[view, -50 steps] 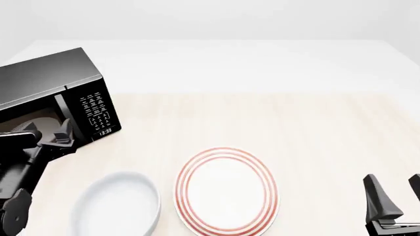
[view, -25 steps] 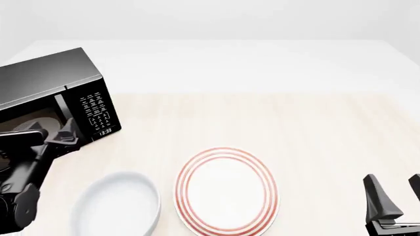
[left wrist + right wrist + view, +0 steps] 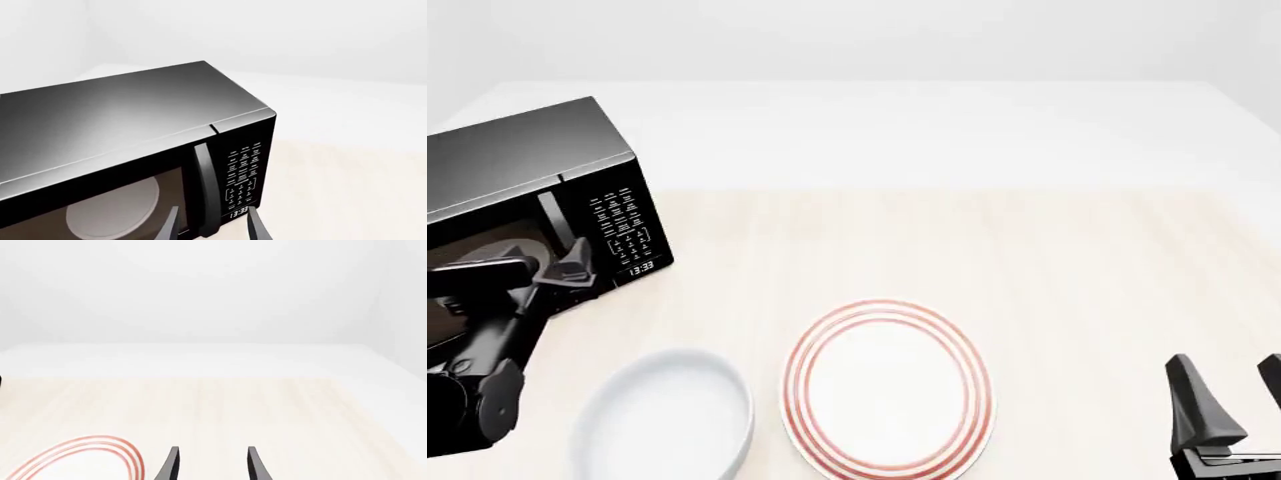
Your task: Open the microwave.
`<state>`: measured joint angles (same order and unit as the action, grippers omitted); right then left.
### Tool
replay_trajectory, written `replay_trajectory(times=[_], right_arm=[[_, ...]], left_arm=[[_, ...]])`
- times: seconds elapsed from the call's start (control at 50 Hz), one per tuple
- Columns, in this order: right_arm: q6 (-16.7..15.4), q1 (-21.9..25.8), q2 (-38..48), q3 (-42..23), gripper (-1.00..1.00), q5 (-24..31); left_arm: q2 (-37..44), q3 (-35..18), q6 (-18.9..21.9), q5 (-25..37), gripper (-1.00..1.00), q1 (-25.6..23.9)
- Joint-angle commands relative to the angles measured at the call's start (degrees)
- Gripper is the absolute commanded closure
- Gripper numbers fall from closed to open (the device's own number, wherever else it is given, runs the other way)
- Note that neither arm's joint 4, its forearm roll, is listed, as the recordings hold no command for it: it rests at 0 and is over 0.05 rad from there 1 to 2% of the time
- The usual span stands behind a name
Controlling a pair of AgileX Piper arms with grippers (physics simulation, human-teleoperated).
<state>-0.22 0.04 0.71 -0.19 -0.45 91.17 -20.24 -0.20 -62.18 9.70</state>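
Note:
The microwave (image 3: 521, 160) is a large glossy black box at the table's far left, with its door shut. It fills the left wrist view (image 3: 120, 125), where its vertical handle (image 3: 205, 185), keypad (image 3: 243, 170) and display are plain. My left gripper (image 3: 541, 268) is open right in front of the door. In the left wrist view the gripper (image 3: 212, 227) has one finger on each side of the handle's lower end; I cannot tell whether they touch it. My right gripper (image 3: 1228, 410) is open and empty at the near right, and shows in its own view (image 3: 212, 467).
A white plate with red rings (image 3: 888, 385) lies near the middle front and shows in the right wrist view (image 3: 87, 457). A white bowl (image 3: 667, 420) sits to its left, just right of my left arm. The light wood table (image 3: 1028, 250) stretches right of the microwave.
My left gripper has moved forward and a little to the right, closer to the microwave's handle. The right arm has not moved.

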Motion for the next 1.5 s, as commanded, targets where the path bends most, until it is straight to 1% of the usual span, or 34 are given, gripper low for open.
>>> replay_trajectory(times=[0.02, 0.1, 0.2, 0.3, 0.6, 0.72, 0.74, 0.76, 1.16, 1.3, 1.32, 1.5], right_arm=[[0.0, 0.0, 0.0, 0.0, -1.0, 0.0], [0.0, 0.0, 0.0, 0.0, -1.0, 0.0], [0.0, 0.0, 0.0, 0.0, -1.0, 0.0], [0.0, 0.0, 0.0, 0.0, -1.0, 0.0], [0.0, 0.0, 0.0, 0.0, -1.0, 0.0], [0.0, 0.0, 0.0, 0.0, -1.0, 0.0], [0.0, 0.0, 0.0, 0.0, -1.0, 0.0], [0.0, 0.0, 0.0, 0.0, -1.0, 0.0], [0.0, 0.0, 0.0, 0.0, -1.0, 0.0], [0.0, 0.0, 0.0, 0.0, -1.0, 0.0], [0.0, 0.0, 0.0, 0.0, -1.0, 0.0], [0.0, 0.0, 0.0, 0.0, -1.0, 0.0]], left_arm=[[2.8, -1.3, 0.1, -0.8, -1.0, 0.6], [3.6, -2.0, 0.3, -0.6, -1.0, 0.7], [6.5, -3.2, 0.6, -1.6, -1.0, 1.0], [7.4, -4.0, 1.1, -1.5, -1.0, 0.9], [8.9, -6.3, 0.8, -0.5, -1.0, 0.1], [10.8, -7.1, 0.8, -1.0, -1.0, 0.4], [14.0, -9.7, 0.3, 0.3, -1.0, -0.4], [14.1, -9.9, 0.1, 0.5, -1.0, -0.5], [16.0, -11.2, -1.8, 1.9, -1.0, 0.0], [16.1, -11.4, -1.9, 2.1, -1.0, -0.4], [16.0, -11.3, -1.8, 2.1, 1.0, -0.3], [15.4, -11.1, -1.3, 2.0, 1.0, -0.7]])
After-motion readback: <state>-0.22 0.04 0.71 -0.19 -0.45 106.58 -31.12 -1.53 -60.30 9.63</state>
